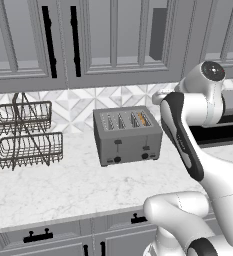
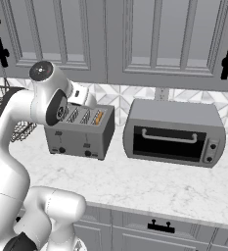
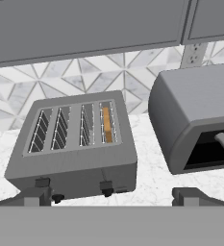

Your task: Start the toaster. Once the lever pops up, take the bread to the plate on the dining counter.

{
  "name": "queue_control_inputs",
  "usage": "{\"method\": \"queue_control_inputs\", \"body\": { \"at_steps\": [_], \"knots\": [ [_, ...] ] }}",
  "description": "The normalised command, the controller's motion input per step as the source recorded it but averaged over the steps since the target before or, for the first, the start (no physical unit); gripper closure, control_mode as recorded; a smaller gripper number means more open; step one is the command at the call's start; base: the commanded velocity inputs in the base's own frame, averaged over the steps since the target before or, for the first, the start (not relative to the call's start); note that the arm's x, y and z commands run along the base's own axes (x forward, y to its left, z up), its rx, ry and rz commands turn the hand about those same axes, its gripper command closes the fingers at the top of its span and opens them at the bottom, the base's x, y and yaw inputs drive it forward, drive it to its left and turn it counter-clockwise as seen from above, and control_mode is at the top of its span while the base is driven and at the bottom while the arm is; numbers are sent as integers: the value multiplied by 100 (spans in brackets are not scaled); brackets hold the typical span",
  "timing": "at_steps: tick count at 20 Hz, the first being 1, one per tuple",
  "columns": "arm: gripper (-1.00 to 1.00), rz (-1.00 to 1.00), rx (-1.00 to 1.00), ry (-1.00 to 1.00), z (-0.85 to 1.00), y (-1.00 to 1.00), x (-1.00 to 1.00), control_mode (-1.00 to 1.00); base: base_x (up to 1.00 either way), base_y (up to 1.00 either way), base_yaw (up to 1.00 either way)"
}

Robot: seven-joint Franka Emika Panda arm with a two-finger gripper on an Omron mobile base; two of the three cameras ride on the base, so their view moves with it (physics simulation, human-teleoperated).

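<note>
Toaster (image 1: 127,135): boxy grey metal, four top slots, upright on marble tabletop (image 1: 63,185) near tiled back wall. Two small levers on front face, left one high on face, right one pushed down; two dark round knobs below them near bottom edge. Bread (image 3: 106,124): thin orange-brown slice, standing on edge inside rightmost slot as seen from front, top edge showing between slot wires, other three slots vacant.

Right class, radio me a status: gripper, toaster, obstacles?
Gripper open, empty, above the counter. Toaster started, bread in its rightmost slot. Toaster oven beside it, path clear.
</note>
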Motion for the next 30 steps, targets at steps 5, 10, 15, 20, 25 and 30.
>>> {"method": "queue_control_inputs", "body": {
  "at_steps": [5, 10, 15, 20, 25, 30],
  "knots": [
    [-100, 0, 0, 0, 0, 0, 0, -100, 0, 0, 0],
    [-100, 0, 0, 0, 0, 0, 0, -100, 0, 0, 0],
    [-100, 0, 0, 0, 0, 0, 0, -100, 0, 0, 0],
    [-100, 0, 0, 0, 0, 0, 0, -100, 0, 0, 0],
    [-100, 0, 0, 0, 0, 0, 0, -100, 0, 0, 0],
    [-100, 0, 0, 0, 0, 0, 0, -100, 0, 0, 0]
  ]
}}
